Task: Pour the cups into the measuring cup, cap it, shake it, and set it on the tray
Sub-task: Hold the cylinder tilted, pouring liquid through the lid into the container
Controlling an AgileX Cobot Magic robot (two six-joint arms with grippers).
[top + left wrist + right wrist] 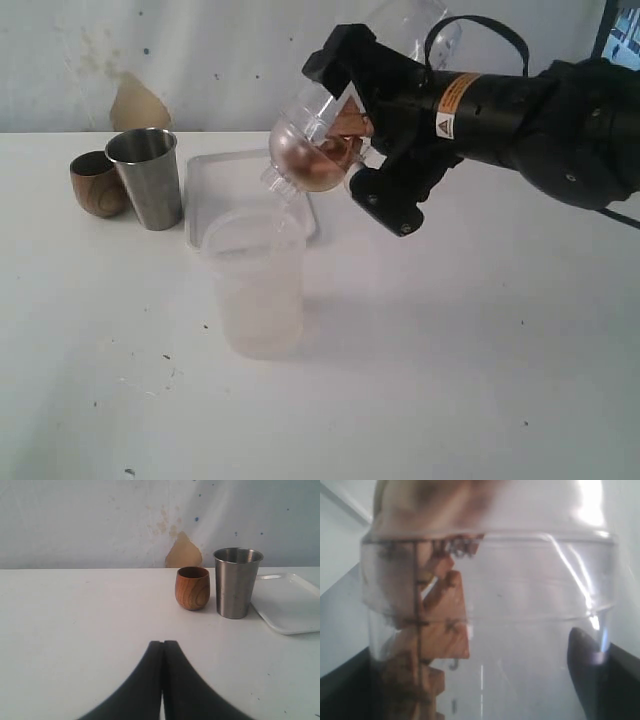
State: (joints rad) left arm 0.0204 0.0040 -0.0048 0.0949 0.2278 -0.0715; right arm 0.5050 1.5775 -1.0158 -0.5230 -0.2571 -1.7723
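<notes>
My right gripper (356, 126) is shut on the measuring cup (325, 140), a clear cylinder held tilted in the air. Its rounded lower end holds brown contents and hangs just above a frosted tumbler (255, 285). In the right wrist view the measuring cup (520, 630) fills the frame, its black scale and brown pieces show through the wall, and one dark finger (585, 670) presses its side. The steel tumbler (148, 175) (236, 582) and the wooden cup (97, 183) (192, 587) stand upright side by side, left of the white tray (235, 165) (290, 605). My left gripper (163, 645) is shut and holds nothing.
The frosted tumbler stands on the white table just in front of the tray. A pale wall with a torn brown patch (183, 552) runs along the back of the table. The right arm (540, 115) reaches in from the right above the table.
</notes>
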